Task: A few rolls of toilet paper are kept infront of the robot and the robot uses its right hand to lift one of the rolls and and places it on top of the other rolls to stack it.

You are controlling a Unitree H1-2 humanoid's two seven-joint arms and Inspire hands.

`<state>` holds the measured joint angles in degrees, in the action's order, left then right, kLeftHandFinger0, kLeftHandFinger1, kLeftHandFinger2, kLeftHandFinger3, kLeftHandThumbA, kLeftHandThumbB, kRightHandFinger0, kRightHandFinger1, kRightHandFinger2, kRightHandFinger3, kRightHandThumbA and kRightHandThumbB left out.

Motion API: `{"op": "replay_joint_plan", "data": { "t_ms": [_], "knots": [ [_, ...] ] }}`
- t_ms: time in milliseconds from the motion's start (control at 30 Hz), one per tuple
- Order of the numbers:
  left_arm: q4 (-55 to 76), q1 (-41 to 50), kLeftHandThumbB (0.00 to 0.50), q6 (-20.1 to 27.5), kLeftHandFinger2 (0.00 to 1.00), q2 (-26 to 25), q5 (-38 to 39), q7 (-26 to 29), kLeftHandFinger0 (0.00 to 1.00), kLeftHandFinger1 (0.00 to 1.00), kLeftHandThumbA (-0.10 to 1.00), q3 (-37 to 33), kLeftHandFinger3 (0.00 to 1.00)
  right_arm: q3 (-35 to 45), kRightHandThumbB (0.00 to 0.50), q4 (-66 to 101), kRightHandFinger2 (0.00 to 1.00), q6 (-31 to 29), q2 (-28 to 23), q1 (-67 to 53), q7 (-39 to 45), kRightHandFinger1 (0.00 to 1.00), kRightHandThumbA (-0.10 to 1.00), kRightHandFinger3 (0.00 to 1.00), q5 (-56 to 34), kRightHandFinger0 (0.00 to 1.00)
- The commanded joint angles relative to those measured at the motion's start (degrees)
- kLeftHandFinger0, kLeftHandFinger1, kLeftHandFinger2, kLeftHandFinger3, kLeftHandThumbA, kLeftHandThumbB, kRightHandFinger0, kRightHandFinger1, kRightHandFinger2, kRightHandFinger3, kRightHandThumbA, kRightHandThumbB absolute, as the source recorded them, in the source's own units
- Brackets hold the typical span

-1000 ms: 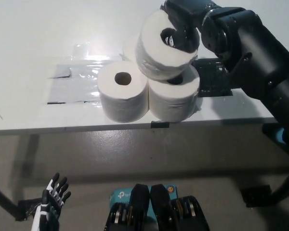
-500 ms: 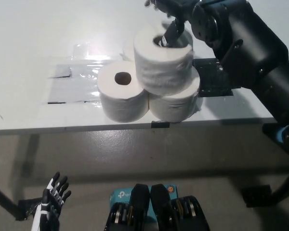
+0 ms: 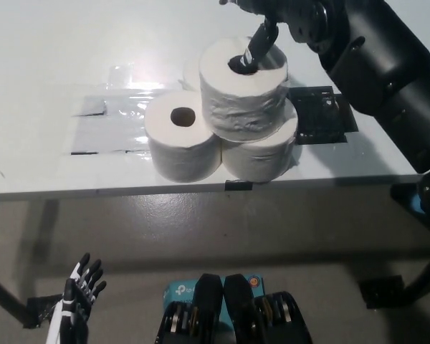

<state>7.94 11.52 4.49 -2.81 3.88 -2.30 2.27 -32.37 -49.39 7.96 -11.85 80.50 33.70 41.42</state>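
Progress: you have the stacking nearly done; what you still owe, by my judgement, is freeing the hand.
Table (image 3: 50, 79): one, white, carrying every roll near its front edge.
Right hand (image 3: 272, 18): one, black, a fingertip dipped into the top roll's core; you cannot tell whether it grips.
Rolls: four visible; top roll (image 3: 242, 89) rests upright on front left roll (image 3: 183, 143) and front right roll (image 3: 261, 152), with one rear roll (image 3: 192, 72) mostly hidden.
Left hand (image 3: 77, 297): one, black and white, fingers spread, idle below the table.
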Motion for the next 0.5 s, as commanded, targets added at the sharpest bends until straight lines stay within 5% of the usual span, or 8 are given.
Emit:
{"op": "replay_joint_plan", "data": {
  "t_ms": [0, 167, 267, 467],
  "knots": [
    [1.93, -0.36, 0.218, 0.11, 1.0, -0.8, -0.4, -0.83, 1.0, 1.0, 1.0, -0.56, 1.0, 1.18, 0.462, -0.8, 1.0, -2.45, -0.29, 6.45, -3.42, 1.0, 0.84, 1.0, -0.52, 1.0],
    [1.76, -0.45, 0.179, 0.33, 1.0, -0.96, -0.68, -0.74, 1.0, 1.0, 1.0, -0.69, 1.0, 4.13, 0.402, -1.06, 1.0, -4.96, -0.72, 6.93, -6.87, 1.0, 0.79, 1.0, -2.76, 1.0],
    [1.45, -0.46, 0.186, 0.59, 1.0, -0.99, -0.37, -0.83, 1.0, 1.0, 1.0, -0.72, 1.0, 5.8, 0.428, -2.07, 1.0, -6.48, -1.05, 7.58, -8.9, 1.0, 0.84, 1.0, -3.25, 1.0],
    [1.43, -0.32, 0.11, 0.49, 1.0, -0.91, -0.35, -0.71, 1.0, 1.0, 1.0, -0.82, 1.0, 14.95, 0.375, 6.33, 1.0, -5.51, -4.03, 8.83, -6.8, 1.0, 0.88, 1.0, -10.26, 1.0]
  ]
}}
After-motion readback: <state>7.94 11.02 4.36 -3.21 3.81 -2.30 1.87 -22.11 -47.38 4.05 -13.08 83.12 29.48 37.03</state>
